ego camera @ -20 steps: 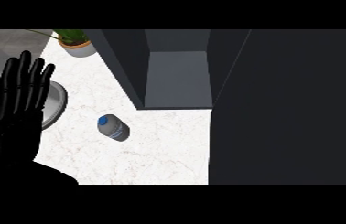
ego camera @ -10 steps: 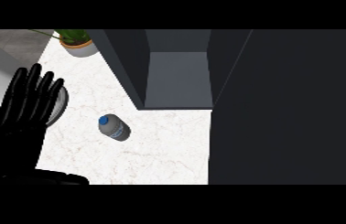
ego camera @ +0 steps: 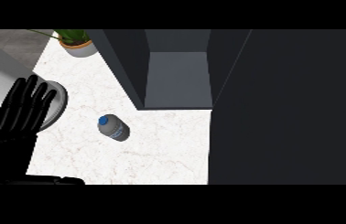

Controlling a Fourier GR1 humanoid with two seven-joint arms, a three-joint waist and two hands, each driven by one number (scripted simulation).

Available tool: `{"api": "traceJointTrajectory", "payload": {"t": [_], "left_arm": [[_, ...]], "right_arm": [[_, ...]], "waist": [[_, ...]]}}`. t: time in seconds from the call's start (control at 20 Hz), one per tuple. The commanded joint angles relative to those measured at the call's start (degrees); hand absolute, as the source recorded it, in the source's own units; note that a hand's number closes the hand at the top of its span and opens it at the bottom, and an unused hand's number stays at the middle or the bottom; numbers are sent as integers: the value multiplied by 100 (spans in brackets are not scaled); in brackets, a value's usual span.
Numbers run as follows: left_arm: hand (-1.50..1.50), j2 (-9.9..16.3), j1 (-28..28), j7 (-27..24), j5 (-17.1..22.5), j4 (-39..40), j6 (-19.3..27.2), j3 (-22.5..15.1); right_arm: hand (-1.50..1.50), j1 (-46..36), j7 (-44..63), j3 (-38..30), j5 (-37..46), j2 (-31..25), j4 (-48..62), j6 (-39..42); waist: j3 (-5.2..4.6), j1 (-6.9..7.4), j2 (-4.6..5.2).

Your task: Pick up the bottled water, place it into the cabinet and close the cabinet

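Head view, looking steeply down on a white marbled counter (ego camera: 169,150). The bottled water (ego camera: 113,127) w/ blue cap stands on the counter, a bit left of centre, cap end toward upper left, clear body w/ a pale label; nothing touches it. It sits in front of and slightly left of the cabinet (ego camera: 177,77), which is open: dark side walls, grey inner floor visible, interior looks bare as far as can be seen. A large dark panel (ego camera: 277,109) fills the right side of the view, from top to bottom; prob. the cabinet's door or side, can't tell which. Left hand (ego camera: 25,109) shows at the view's left edge, black, fingers straight and spread, pointing up the frame, holding nothing; it's well apart from the bottle, to the bottle's left. Its fingertips overlap a round grey plate (ego camera: 59,99) at the left edge, though can't tell if they actually touch it or just hover above. Dark palm runs down from the fingers to the bottom-left corner. Right hand doesn't show anywhere. Top left: a potted plant (ego camera: 76,41) w/ green leaves in a pale pot w/ orange rim, near the counter's back edge, just beside the cabinet's left wall.
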Motion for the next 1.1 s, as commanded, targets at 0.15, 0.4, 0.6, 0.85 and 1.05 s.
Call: {"api": "traceJointTrajectory", "payload": {"t": [0.15, 0.4, 0.6, 0.85, 1.05], "left_arm": [[-150, 78, 75, -188, 111, 674, -212, 292], [-150, -19, -145, -924, -104, 2120, -422, 263], [-150, 79, -224, -1090, 26, 2801, -719, 343], [-150, -161, -560, -1835, -41, 4151, -775, 427], [-150, -112, -1143, -2445, -322, 5354, -703, 561]], "right_arm": [[-150, 701, 106, 380, 146, -145, -886, 1], [-150, 960, 75, 955, 544, -103, -1133, -193], [-150, 1269, -228, 939, 496, -274, -1270, -158], [-150, 1633, -593, 788, 308, -549, -1226, -71], [-150, 1835, -955, 1038, 572, -614, -1118, -125]], "waist": [[-3, -9, 7], [-13, -94, 11], [-11, -92, 5], [-10, -123, 10], [-13, -171, 14]]}}
